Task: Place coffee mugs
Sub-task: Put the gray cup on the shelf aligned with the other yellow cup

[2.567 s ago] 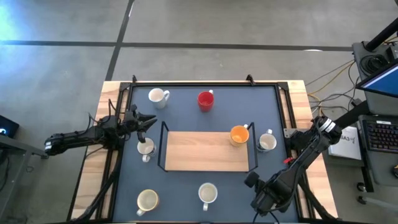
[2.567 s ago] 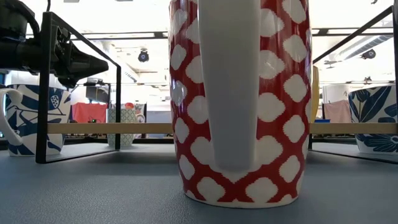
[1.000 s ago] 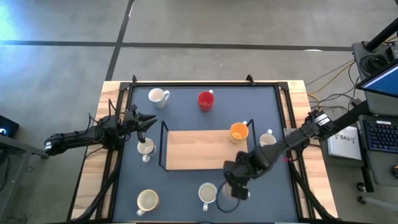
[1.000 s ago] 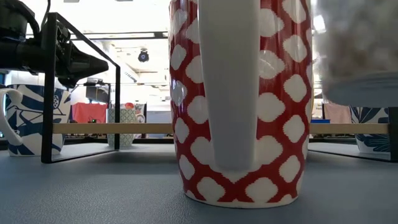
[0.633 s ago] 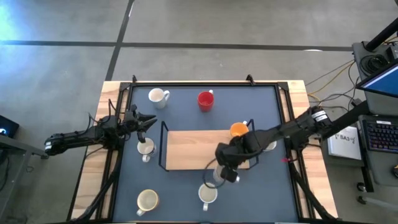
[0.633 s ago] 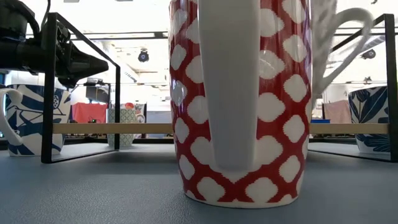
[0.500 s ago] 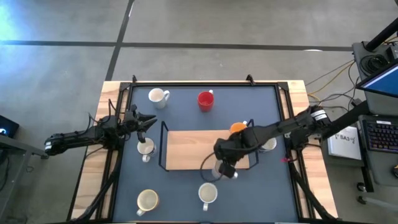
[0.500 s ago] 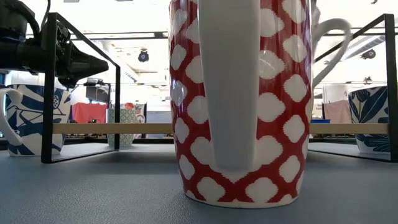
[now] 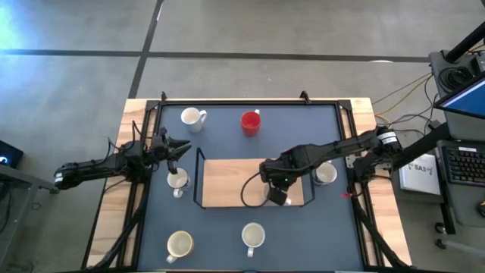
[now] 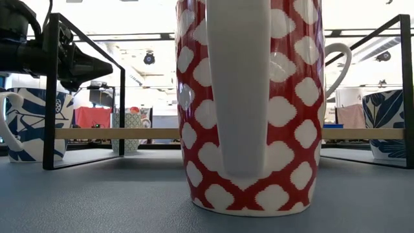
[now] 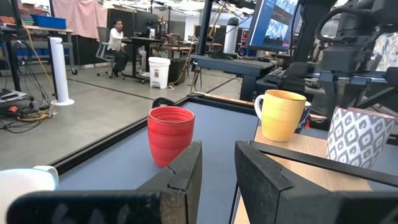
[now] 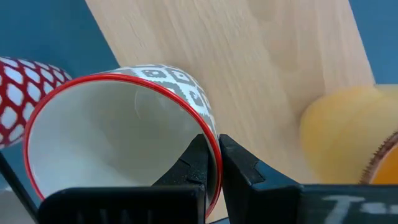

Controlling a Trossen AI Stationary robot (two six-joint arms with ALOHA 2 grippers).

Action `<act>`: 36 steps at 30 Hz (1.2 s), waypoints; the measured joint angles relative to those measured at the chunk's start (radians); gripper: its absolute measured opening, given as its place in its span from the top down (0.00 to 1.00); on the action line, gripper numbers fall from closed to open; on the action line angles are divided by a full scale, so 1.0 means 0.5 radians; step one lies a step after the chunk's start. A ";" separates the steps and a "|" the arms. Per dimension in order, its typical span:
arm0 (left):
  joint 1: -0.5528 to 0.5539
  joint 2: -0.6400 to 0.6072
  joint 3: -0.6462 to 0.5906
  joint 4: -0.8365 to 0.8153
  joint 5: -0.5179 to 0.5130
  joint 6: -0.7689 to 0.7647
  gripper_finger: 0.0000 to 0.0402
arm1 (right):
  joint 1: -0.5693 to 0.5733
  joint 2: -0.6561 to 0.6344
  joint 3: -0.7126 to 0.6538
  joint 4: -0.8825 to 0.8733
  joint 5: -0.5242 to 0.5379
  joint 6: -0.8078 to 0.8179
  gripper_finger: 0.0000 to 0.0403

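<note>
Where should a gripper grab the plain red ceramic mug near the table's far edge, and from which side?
Probably its rim, from straight above: the red ceramic mug stands upright, mouth open, so one finger fits inside the wall, one outside. Avoid the handle side, toward the far edge. The right gripper pinches the grey-patterned mug likewise.

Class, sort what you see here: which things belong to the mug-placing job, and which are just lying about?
Job: red mug; orange mug; patterned mug, clamped in the right end effector; wooden shelf.
Lying about: keyboard; cables; white bin.
</note>
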 joint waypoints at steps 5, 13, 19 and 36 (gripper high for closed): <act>0.000 0.000 0.000 0.000 0.000 0.000 0.81 | -0.006 0.000 -0.001 -0.039 0.033 -0.072 0.97; -0.001 0.000 0.000 0.000 0.000 0.000 0.81 | -0.009 0.000 -0.005 -0.056 0.052 -0.147 0.89; 0.000 0.000 0.000 0.000 0.000 0.000 0.81 | -0.009 0.000 0.004 -0.074 0.047 -0.210 0.80; -0.001 0.000 0.000 0.000 0.000 0.000 0.81 | -0.003 0.005 0.237 0.013 0.144 -1.840 0.78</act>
